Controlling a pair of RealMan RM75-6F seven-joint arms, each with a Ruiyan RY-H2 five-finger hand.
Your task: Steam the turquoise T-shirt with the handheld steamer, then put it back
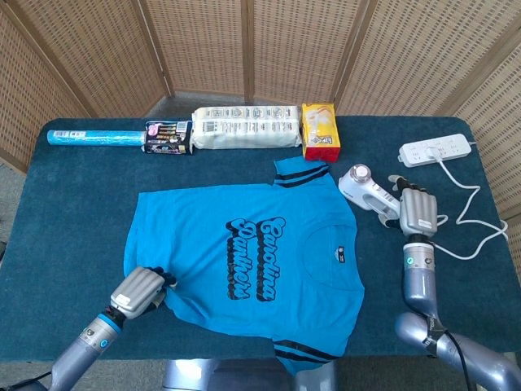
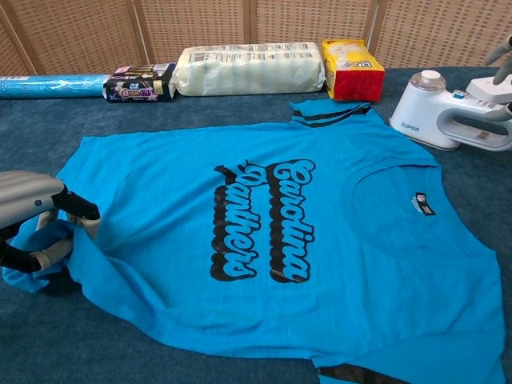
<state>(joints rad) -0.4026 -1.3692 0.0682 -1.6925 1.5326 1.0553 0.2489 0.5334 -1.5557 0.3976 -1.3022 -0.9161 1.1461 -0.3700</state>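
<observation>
The turquoise T-shirt [image 1: 244, 261] lies flat on the blue table, printed side up, and it also fills the chest view [image 2: 272, 240]. My left hand [image 1: 140, 292] grips its lower-left corner, where the fabric bunches between the fingers [image 2: 48, 220]. The white handheld steamer [image 1: 368, 192] stands upright just right of the shirt's upper sleeve [image 2: 448, 112]. My right hand [image 1: 415, 213] hovers at the end of the steamer's handle with fingers spread and nothing in it. Only some fingers [image 2: 500, 52] of that hand show in the chest view.
A white power strip [image 1: 437, 151] lies at the back right, its cable [image 1: 472, 220] looping beside my right hand. Along the back edge stand a yellow-red pack [image 1: 320, 130], a long white pack [image 1: 244, 128], a dark pack [image 1: 168, 137] and a blue roll [image 1: 94, 138].
</observation>
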